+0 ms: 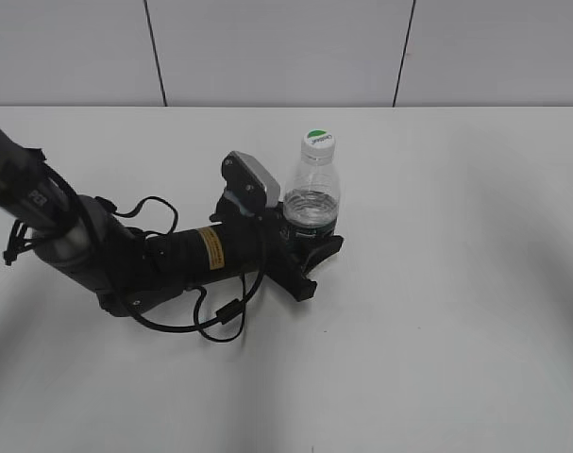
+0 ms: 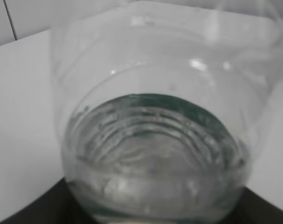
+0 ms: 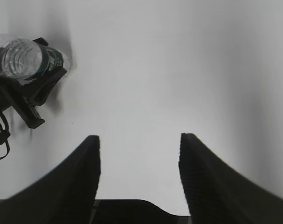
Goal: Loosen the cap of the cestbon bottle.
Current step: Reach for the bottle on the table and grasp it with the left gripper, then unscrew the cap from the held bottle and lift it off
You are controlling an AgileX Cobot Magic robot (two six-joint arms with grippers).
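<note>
The cestbon bottle (image 1: 313, 193) stands upright on the white table, clear and ribbed, with a dark green label band low on it. Its white cap (image 1: 317, 142) with a green mark sits on top. My left gripper (image 1: 310, 247) is shut on the bottle's lower body. In the left wrist view the bottle (image 2: 155, 140) fills the frame and hides the jaws. The right wrist view shows the bottle (image 3: 24, 56) at the upper left, held by the left gripper. My right gripper (image 3: 139, 140) is open and empty, high above bare table, outside the exterior view.
The left arm (image 1: 126, 255) with looping black cables (image 1: 220, 316) lies across the table's left half. White table (image 1: 456, 330) stretches to the right and front. A tiled wall (image 1: 286, 47) stands behind.
</note>
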